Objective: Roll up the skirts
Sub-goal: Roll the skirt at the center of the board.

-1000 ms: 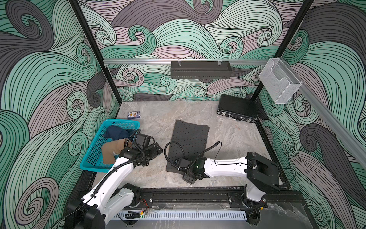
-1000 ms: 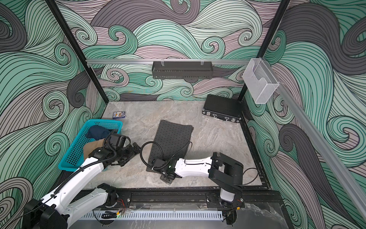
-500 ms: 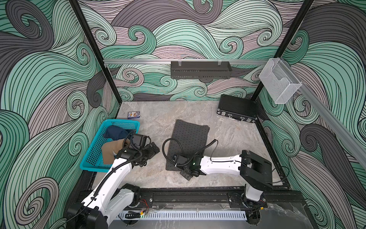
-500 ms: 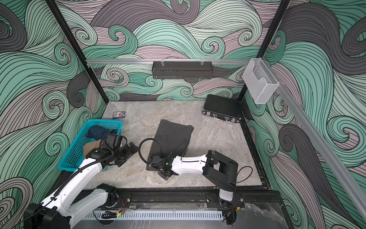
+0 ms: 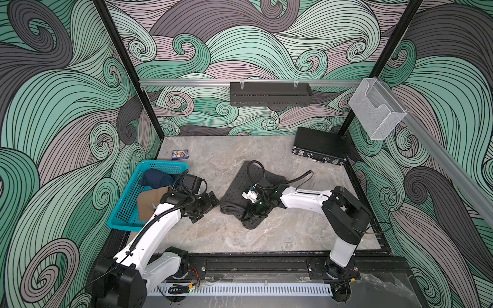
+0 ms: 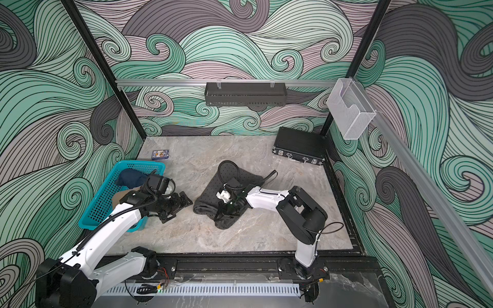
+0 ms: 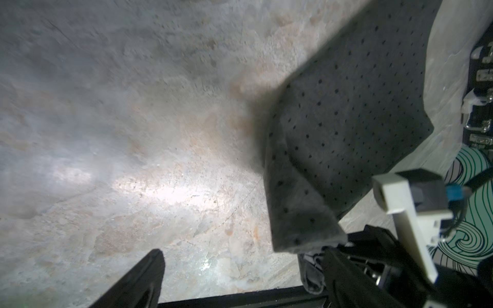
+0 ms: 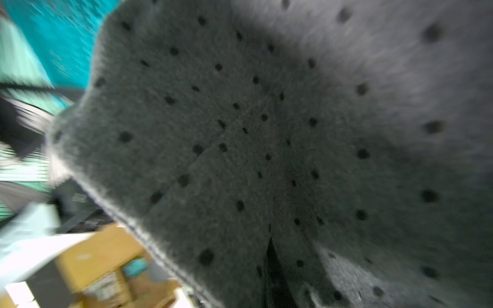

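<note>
Far left: teal basket [image 5: 125, 202] sits at the counter [image 5: 266, 237] edge and holds two of the skirts, neither visibly rolled, the blue denim skirt [image 5: 156, 178] bunched toward the back and the tan skirt [image 5: 148, 202] slumped nearer the front. They are likely parked there as the queue, off the work area. Next over: left claw [image 5: 205, 208] hangs low over bare counter between the basket and the cloth, jaws spread wide, nothing in them. It points toward the left edge of the spotted cloth, probably placed to pin or take that side. Centre: grey dotted skirt [image 5: 236, 186] is spread on the counter, far part flat, near end raised into a thick fold. Right claw [image 5: 250, 214] is clenched on that near end; the right wrist view is filled with dotted cloth, consistent with a pinch at the hem. Judgement: a roll is being started from the near end toward the back, early in the task. Far right, back corner: black case [image 5: 317, 145], well apart and not involved.
</note>
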`<act>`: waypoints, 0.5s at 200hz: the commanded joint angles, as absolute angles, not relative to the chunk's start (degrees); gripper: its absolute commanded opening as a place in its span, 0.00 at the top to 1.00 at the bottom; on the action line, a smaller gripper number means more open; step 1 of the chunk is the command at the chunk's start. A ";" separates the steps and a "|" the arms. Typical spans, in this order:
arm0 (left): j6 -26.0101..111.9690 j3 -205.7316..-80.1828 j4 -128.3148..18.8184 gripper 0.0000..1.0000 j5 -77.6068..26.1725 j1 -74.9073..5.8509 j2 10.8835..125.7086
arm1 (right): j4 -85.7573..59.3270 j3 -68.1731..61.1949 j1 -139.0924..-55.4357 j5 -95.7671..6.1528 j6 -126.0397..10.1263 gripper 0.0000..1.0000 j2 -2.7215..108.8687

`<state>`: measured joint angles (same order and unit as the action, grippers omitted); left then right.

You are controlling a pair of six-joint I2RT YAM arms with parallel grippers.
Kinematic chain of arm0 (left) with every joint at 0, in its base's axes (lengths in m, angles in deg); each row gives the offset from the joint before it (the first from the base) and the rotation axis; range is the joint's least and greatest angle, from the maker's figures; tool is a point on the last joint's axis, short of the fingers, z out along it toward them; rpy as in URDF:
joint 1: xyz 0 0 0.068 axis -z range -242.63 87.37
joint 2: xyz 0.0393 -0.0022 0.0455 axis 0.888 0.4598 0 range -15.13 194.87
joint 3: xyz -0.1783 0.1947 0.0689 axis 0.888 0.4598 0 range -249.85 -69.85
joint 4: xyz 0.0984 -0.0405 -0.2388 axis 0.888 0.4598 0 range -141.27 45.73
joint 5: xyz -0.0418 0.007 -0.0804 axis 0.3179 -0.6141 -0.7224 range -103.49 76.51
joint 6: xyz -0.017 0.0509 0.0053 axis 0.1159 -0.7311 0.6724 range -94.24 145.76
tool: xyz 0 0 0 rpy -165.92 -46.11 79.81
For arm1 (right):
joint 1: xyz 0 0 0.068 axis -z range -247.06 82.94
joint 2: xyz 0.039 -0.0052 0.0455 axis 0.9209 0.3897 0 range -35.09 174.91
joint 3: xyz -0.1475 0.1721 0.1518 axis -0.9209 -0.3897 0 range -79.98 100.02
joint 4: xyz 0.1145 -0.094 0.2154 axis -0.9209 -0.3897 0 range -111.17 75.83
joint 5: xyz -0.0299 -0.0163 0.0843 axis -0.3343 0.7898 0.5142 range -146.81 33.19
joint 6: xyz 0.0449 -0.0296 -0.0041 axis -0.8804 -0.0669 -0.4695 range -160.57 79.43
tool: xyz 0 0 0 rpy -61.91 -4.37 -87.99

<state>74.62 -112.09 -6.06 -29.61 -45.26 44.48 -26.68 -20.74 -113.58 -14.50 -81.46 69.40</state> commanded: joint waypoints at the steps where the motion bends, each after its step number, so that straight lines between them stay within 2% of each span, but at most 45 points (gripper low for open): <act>1: 81.87 -108.92 -10.62 0.06 -34.23 -41.14 43.39 | -18.62 -21.37 -112.60 -5.78 -89.39 1.00 72.08; 42: 88.72 -108.95 -23.24 0.02 -35.36 -37.64 48.54 | -9.29 -23.61 -112.24 -3.52 -96.19 1.00 74.89; 100: 88.13 -113.58 -25.46 0.05 -31.75 -37.49 60.77 | -6.14 -24.61 -110.75 -1.73 -97.98 1.00 76.37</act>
<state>87.08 -110.17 -22.12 -33.69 -37.79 57.31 -8.89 -24.39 -111.57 -3.92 -96.41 75.32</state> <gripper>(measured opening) 0.970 0.111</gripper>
